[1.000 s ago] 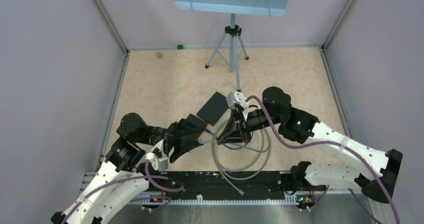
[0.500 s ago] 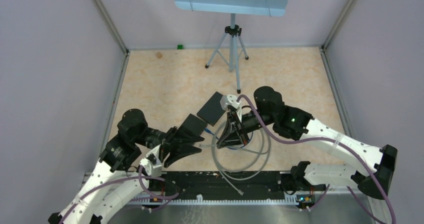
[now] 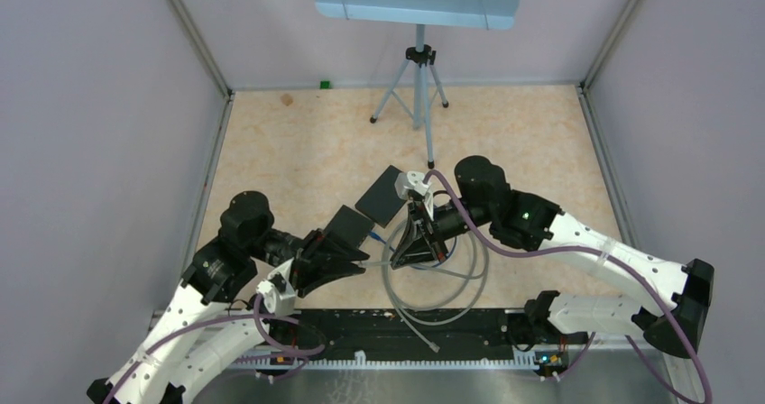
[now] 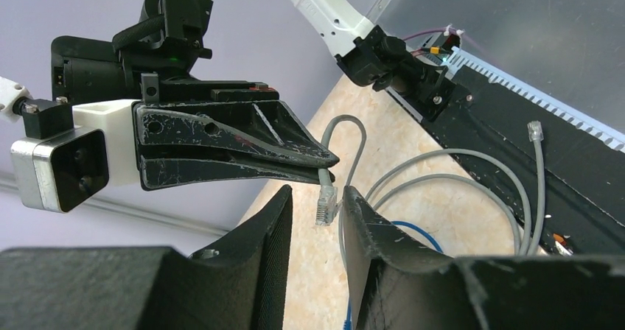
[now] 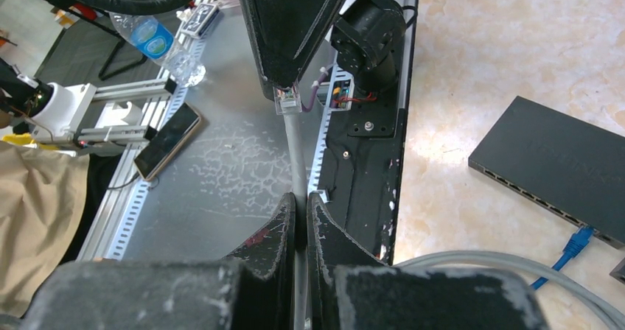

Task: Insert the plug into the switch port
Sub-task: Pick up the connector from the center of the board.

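My right gripper (image 5: 301,197) is shut on a grey cable (image 3: 442,287) a short way behind its clear plug (image 4: 325,197). It holds the plug above the table, pointing at my left gripper (image 4: 318,191). The plug sits between the left jaws, close against one finger, with a gap on the other side. From above, the two grippers meet tip to tip, the left gripper (image 3: 365,261) beside the right gripper (image 3: 394,258). The black switch (image 3: 383,195) lies flat just behind them, with its port row showing on the switch (image 5: 560,164) in the right wrist view.
A blue cable (image 5: 575,241) is plugged into the switch. The grey cable's loops lie on the table, its other plug (image 3: 437,344) resting on the black rail (image 3: 406,327) at the near edge. A tripod stand (image 3: 419,70) rises at the back.
My right gripper held the plug almost in place by the left gripper. The left gripper shifted a little toward the near edge, and its jaws narrowed around the plug.
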You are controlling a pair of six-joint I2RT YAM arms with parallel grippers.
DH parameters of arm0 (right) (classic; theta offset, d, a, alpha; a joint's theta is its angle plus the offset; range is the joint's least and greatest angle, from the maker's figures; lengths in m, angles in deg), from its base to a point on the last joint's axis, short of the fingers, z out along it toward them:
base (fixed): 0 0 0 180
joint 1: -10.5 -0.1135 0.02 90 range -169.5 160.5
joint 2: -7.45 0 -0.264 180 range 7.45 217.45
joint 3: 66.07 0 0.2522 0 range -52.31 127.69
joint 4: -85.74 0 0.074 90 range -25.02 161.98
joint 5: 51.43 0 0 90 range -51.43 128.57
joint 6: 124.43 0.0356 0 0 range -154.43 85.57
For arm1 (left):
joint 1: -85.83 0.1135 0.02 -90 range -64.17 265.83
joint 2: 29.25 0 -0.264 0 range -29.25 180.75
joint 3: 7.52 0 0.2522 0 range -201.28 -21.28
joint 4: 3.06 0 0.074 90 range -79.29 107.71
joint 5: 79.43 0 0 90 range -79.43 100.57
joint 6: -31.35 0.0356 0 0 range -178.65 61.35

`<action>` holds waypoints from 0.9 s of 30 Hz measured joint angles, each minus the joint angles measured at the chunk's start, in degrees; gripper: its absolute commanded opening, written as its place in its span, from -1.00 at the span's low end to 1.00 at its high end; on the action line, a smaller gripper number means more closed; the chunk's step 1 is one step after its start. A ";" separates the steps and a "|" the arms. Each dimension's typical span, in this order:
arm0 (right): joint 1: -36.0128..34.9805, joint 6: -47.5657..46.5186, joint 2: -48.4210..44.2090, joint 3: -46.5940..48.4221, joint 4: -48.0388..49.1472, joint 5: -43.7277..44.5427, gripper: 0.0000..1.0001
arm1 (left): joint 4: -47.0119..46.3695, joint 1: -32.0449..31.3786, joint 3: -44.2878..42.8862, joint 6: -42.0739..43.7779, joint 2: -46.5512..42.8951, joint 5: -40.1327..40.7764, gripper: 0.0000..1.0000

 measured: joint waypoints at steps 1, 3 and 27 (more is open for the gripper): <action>0.00 0.02 0.02 0.00 0.00 0.00 -1.00 | 0.02 0.00 0.00 0.02 0.09 -0.04 -0.27; 0.00 0.07 0.02 0.00 0.02 -0.04 -1.00 | 0.07 0.00 -0.02 0.04 0.11 -0.15 -0.28; 0.00 1.57 0.02 0.00 1.36 -0.81 -1.00 | 3.23 0.00 -1.22 0.63 1.95 -0.15 -0.58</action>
